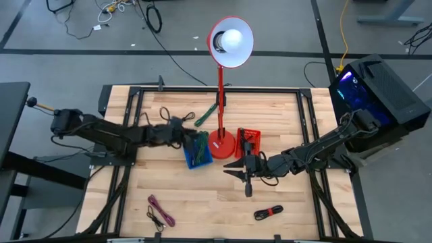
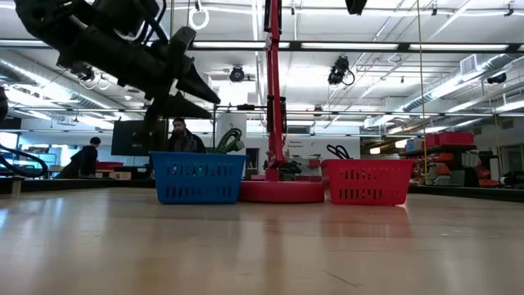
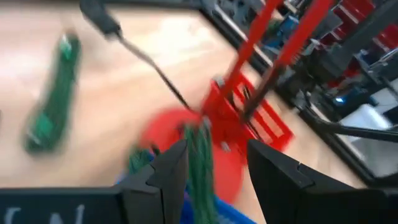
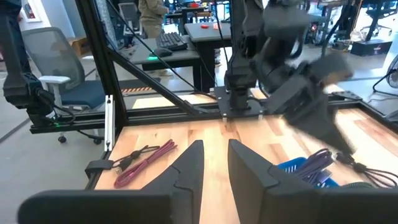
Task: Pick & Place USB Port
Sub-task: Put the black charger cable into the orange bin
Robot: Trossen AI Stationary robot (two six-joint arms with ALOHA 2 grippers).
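Observation:
A green bundled cable (image 1: 201,145) (image 3: 200,163) lies in the blue basket (image 1: 194,162) (image 2: 198,178), left of the red lamp's base (image 1: 221,144). My left gripper (image 1: 191,140) (image 3: 214,149) hovers open just above that basket. The cable shows in the wide gap between its fingers, touching neither. A second green cable (image 1: 206,116) (image 3: 53,106) lies on the table farther back. My right gripper (image 1: 226,169) (image 4: 216,146) hangs in front of the red basket (image 1: 248,138), open by a narrow gap with nothing in it. No USB port as such can be made out.
The red lamp's pole (image 2: 273,90) rises between the two baskets, its shade (image 1: 231,42) over the table's far edge. A maroon cable (image 1: 160,210) (image 4: 146,160) and a black cable with a red tie (image 1: 268,212) lie near the front edge. People stand beyond the table.

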